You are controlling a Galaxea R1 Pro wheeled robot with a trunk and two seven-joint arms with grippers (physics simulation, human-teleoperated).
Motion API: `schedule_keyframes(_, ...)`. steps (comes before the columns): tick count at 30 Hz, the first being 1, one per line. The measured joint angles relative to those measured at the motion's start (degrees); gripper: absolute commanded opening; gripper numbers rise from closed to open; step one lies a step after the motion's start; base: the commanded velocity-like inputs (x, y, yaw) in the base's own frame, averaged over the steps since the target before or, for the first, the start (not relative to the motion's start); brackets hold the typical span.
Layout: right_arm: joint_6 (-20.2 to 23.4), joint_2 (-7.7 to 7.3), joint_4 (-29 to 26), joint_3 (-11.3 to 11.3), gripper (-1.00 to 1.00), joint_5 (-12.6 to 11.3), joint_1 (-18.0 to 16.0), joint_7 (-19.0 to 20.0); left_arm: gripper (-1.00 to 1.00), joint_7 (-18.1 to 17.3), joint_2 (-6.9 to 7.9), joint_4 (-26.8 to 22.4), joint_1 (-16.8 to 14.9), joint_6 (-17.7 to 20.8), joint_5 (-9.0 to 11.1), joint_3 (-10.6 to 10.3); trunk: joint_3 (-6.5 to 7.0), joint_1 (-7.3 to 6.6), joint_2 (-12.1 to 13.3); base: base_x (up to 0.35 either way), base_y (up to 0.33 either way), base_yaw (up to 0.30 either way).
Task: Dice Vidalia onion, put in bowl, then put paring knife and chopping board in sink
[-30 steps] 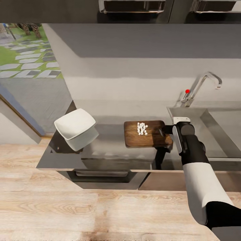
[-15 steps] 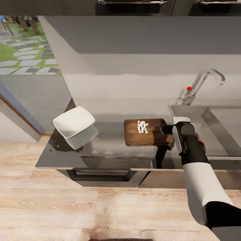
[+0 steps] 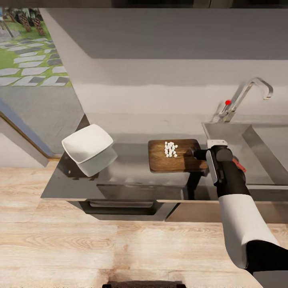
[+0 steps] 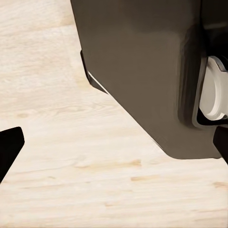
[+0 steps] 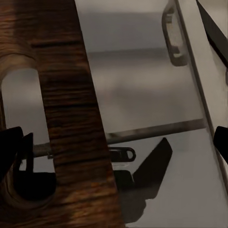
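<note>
While the right pincer (image 3: 199,154) is open at the chopping board's handle end mid-frame, any tilt could spill diced onion (image 3: 171,149) short of the bowl (image 3: 87,143).

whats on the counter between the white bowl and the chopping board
Nothing: in the head view the grey counter is bare between the bowl and the chopping board. The diced onion sits on the board itself.

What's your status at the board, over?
Right pincer at the board's handle end, open. Onion dice piled on board. Bowl empty, far left on the counter.
</note>
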Motion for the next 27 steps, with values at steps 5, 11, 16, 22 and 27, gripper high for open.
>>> schedule_keyframes(5,0.0,-0.11,0.0,-0.1,1.00,-0.3,0.0,0.1,1.00,0.0,-0.01,0.0,0.0,0.0,0.0,0.0,-0.40,0.00,0.0,0.000,0.000,0.000)
schedule_keyframes(11,0.0,-0.10,0.0,-0.1,1.00,-0.3,0.0,0.1,1.00,0.0,-0.01,0.0,0.0,0.0,0.0,0.0,-0.45,0.00,0.0,0.000,0.000,0.000)
schedule_keyframes(16,0.0,-0.08,0.0,0.0,1.00,-0.3,0.0,0.0,1.00,0.0,-0.01,0.0,0.0,0.0,0.0,0.0,-0.46,0.00,0.0,0.000,0.000,0.000)
schedule_keyframes(22,0.0,-0.26,0.0,0.1,1.00,-0.1,0.0,0.0,1.00,0.0,0.10,0.0,0.0,0.0,0.0,0.0,-0.46,0.00,0.0,0.000,0.000,0.000)
schedule_keyframes(27,0.0,-0.36,0.0,0.0,1.00,0.0,0.0,0.0,1.00,0.0,0.16,0.3,0.0,0.0,0.0,0.0,-0.46,0.00,0.0,0.000,0.000,0.000)
